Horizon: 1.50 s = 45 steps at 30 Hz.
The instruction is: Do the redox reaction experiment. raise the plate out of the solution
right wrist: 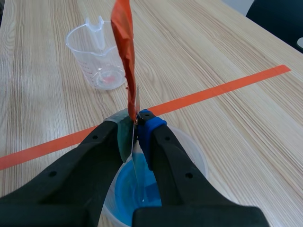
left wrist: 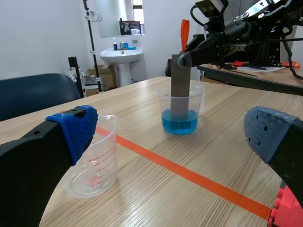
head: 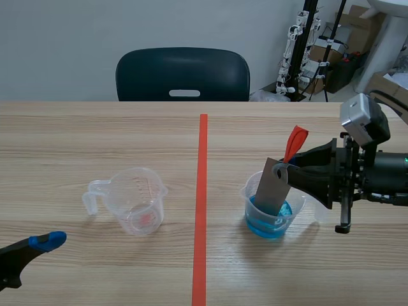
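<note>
At the table's [head: 95,140] 8 o'clock corner the left gripper [left wrist: 174,137] hangs low, fingers spread wide on nothing, with open wood ahead of it. At its 1 o'clock stands a clear plastic measuring cup [head: 135,203], ribbed and handled. The orange tape line [head: 203,210] runs 6 to 12 through bare woodgrain. Right of it, at 4 o'clock, a clear beaker [head: 273,220] holds blue solution [head: 269,227]; the flat grey plate [head: 273,186] leans in it, lower end submerged. The right gripper [right wrist: 137,124] pinches the plate's top edge below an orange-red tab [head: 295,141]. A dark chair [head: 183,75] sits beyond the 12 o'clock edge.
</note>
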Each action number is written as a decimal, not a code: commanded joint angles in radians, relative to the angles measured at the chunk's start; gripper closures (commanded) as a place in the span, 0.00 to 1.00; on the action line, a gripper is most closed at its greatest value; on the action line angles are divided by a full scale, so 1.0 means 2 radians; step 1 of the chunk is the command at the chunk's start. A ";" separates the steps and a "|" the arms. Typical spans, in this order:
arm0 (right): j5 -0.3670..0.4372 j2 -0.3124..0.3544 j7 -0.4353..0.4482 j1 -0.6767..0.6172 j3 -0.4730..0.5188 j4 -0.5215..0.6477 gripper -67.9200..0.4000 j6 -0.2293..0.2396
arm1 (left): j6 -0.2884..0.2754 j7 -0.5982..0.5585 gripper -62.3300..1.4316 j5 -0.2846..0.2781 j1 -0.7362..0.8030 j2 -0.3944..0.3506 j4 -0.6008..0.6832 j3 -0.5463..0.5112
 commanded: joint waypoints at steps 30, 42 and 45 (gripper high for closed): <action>0.080 0.111 0.002 0.017 0.004 0.119 0.98 0.006 | -0.012 0.032 0.95 -0.115 -0.002 -0.232 0.049 -0.001; 0.175 0.188 -0.060 0.017 0.029 0.191 0.98 0.006 | -0.109 0.235 0.95 -0.140 -0.115 -0.257 0.135 -0.001; 0.196 0.204 -0.074 0.017 0.038 0.203 0.98 0.006 | -0.115 0.278 0.95 -0.140 -0.136 -0.254 0.159 0.000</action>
